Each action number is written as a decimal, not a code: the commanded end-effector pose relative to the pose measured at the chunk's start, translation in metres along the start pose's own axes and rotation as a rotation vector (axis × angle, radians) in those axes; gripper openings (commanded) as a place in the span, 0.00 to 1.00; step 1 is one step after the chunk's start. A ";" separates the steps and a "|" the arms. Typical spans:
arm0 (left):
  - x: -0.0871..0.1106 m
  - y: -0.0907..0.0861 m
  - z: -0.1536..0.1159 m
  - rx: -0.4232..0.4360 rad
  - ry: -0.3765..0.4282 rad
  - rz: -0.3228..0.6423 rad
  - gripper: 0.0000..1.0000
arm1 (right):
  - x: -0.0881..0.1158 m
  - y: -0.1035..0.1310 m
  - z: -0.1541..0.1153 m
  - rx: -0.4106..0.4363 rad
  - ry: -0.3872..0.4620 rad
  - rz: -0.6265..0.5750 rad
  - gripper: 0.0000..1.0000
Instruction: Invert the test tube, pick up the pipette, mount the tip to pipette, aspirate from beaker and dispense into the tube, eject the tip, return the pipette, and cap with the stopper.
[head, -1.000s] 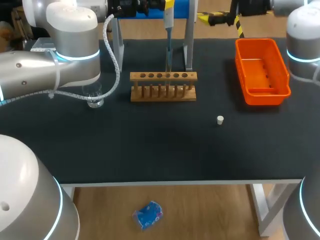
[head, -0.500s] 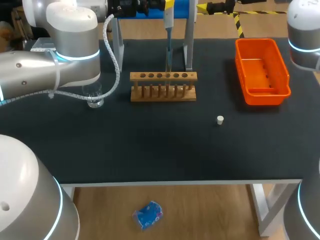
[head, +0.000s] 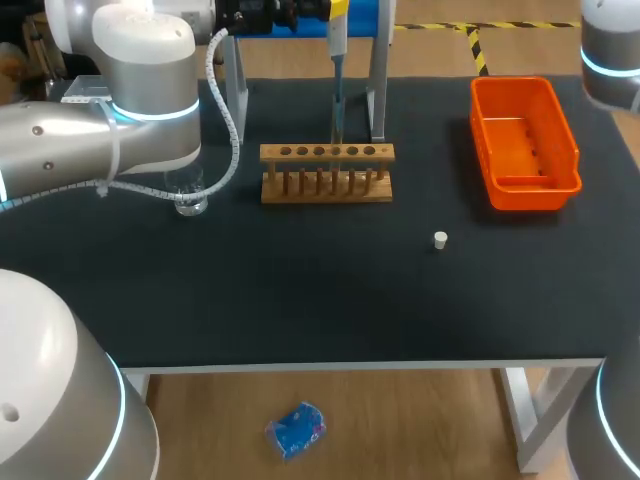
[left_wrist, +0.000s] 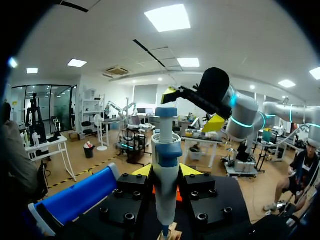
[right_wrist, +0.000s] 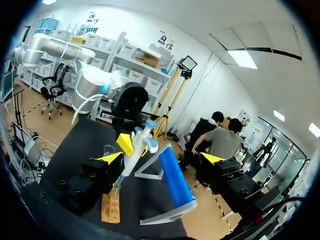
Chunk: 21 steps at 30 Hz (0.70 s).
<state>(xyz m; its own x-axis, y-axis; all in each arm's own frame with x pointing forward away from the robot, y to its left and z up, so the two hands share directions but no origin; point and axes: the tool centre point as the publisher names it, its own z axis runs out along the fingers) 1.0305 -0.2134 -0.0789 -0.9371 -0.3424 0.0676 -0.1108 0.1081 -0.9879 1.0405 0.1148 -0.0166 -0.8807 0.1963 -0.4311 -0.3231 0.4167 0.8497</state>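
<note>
head view: left arm (head: 110, 130) covers most of the beaker (head: 192, 205) near the bench's left edge, only a sliver shows. pipette (head: 338, 70) top is cut off beyond the far edge. rack (head: 326, 172) holes too small to tell what they hold. left wrist view: left hand (left_wrist: 166, 172) mostly behind the pipette, whose lower end is cut off.

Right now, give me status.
Left gripper holding pipette. Right gripper open, empty. Pipette off its stand, rack close in front.
</note>
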 end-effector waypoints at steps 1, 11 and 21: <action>0.000 0.000 0.000 0.002 0.001 0.000 0.00 | -0.020 0.011 0.008 0.010 0.052 -0.017 0.45; 0.000 0.000 0.000 0.002 0.001 0.000 0.00 | -0.026 0.033 0.023 -0.001 0.165 0.027 0.00; 0.000 0.000 0.000 0.002 0.001 0.000 0.00 | -0.027 0.054 0.038 0.003 0.316 0.157 0.00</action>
<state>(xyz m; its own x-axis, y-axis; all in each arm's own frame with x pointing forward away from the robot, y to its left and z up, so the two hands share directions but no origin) 1.0305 -0.2135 -0.0789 -0.9372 -0.3423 0.0676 -0.1108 0.1082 -0.9879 1.0531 0.1608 0.0214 -0.9686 0.0824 -0.2345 -0.1862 0.3846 0.9041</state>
